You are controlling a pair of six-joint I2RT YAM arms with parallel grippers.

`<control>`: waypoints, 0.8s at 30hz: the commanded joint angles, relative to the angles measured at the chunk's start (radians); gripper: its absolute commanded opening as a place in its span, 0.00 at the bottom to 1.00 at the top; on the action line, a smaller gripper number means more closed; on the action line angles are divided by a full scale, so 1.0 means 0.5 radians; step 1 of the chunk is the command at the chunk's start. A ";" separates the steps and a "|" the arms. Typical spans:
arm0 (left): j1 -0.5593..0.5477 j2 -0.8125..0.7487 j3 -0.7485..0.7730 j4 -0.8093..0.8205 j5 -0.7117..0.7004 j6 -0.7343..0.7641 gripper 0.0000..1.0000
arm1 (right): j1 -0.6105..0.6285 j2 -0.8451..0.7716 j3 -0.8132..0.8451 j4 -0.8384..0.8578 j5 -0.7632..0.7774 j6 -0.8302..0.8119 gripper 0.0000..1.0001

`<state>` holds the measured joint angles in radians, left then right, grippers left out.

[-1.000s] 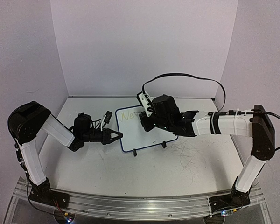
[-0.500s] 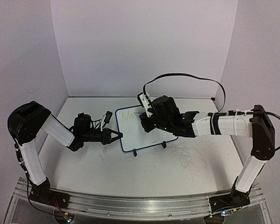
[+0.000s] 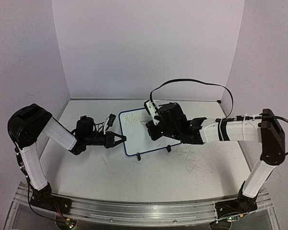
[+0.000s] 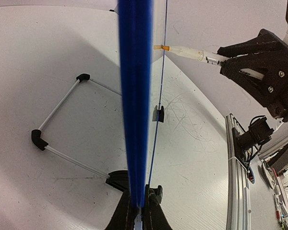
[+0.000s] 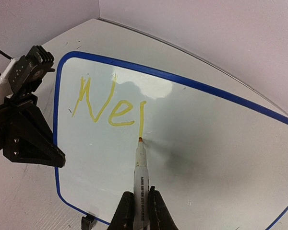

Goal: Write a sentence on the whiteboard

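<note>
The whiteboard stands tilted on the table, a small white board with a dark blue frame. My left gripper is shut on its left edge, and the frame runs between the fingertips. My right gripper is shut on a white marker and reaches over the board's middle. The marker's orange tip touches the board at the bottom of a fresh yellow downstroke. The sentence reads "Ne" plus that stroke, in pale yellow near the top left corner.
Two black feet hold the board's near edge. A thin wire stand with black corners lies behind the board. Grey scribble marks cover the tabletop at the right. Walls close the back and sides.
My right gripper has shifted a little right and toward the near edge with the marker. The left arm and the board have not moved.
</note>
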<state>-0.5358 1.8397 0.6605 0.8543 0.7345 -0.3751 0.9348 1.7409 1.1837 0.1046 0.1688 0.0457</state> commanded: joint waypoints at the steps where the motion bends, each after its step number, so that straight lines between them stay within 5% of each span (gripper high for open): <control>1: 0.002 -0.054 0.047 -0.086 -0.052 0.060 0.00 | -0.004 -0.051 -0.001 -0.041 0.067 0.028 0.00; 24: 0.001 -0.046 0.044 -0.101 -0.039 0.072 0.00 | -0.045 0.025 0.152 0.082 0.216 -0.015 0.00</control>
<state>-0.5358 1.8393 0.6609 0.8539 0.7354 -0.3713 0.9302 1.7409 1.2133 0.1162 0.2320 0.0475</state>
